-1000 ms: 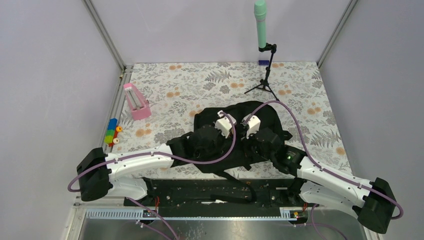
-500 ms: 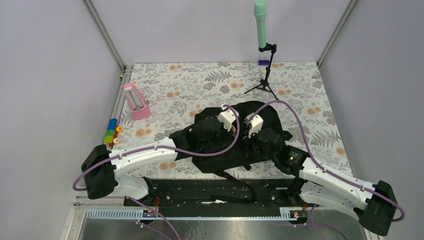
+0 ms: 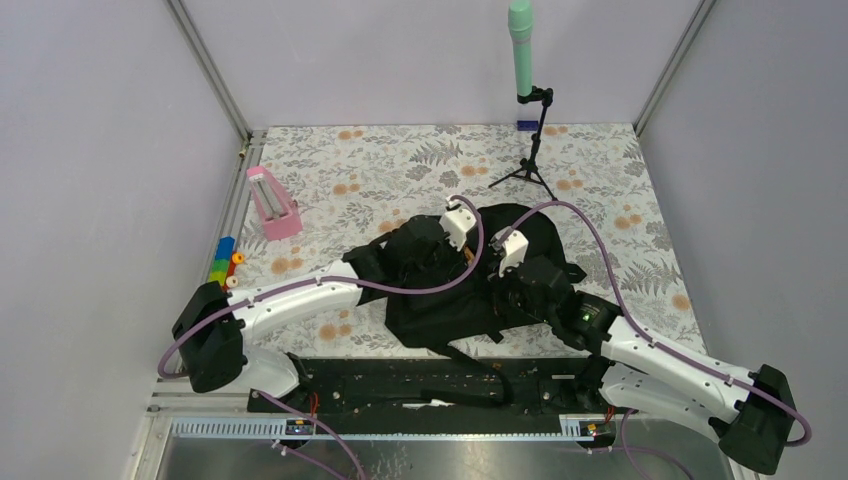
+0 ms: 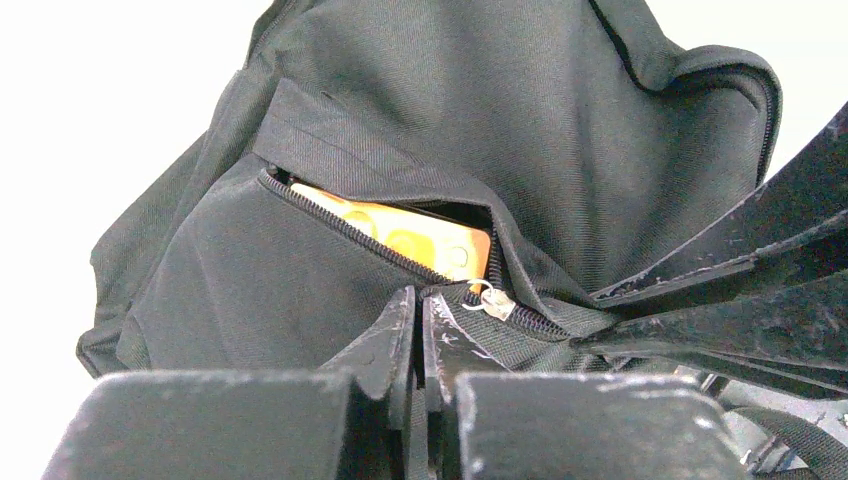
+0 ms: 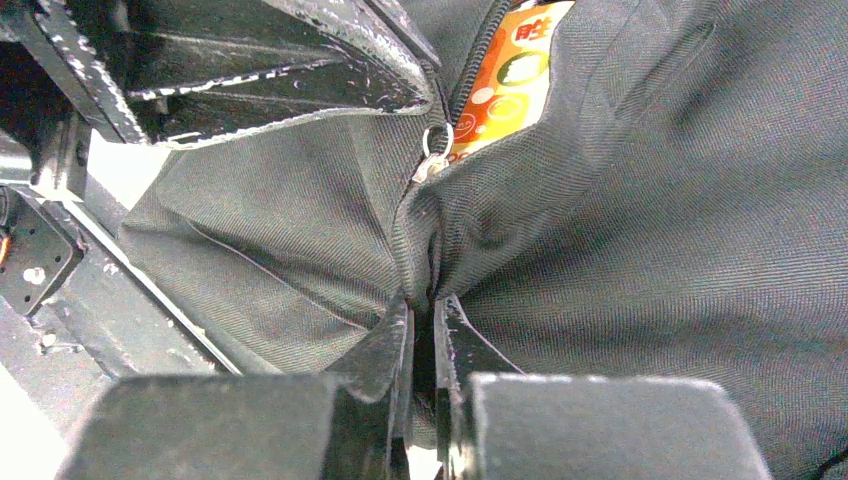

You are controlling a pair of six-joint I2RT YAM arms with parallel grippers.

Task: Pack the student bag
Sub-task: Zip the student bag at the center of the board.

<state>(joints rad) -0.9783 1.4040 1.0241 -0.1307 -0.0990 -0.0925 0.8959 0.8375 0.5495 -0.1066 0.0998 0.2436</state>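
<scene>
A flower-patterned tabletop (image 3: 400, 160) between grey walls carries the student bag (image 3: 540, 230), which lies toward 6 o'clock. The bag looks soft and limp; its cloth will probably fold rather than resist. The right gripper (image 5: 420, 310) is clenched on a fold of it. The left gripper (image 4: 418, 300) is closed, with the zip pull (image 4: 492, 302) at its 3 o'clock; that pull seems the better hold.

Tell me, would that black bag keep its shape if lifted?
Probably not: the bag is cloth that bunches into a fold where the right gripper pinches it. Its coarse weave likely resists slipping. The orange item inside might shift.
</scene>
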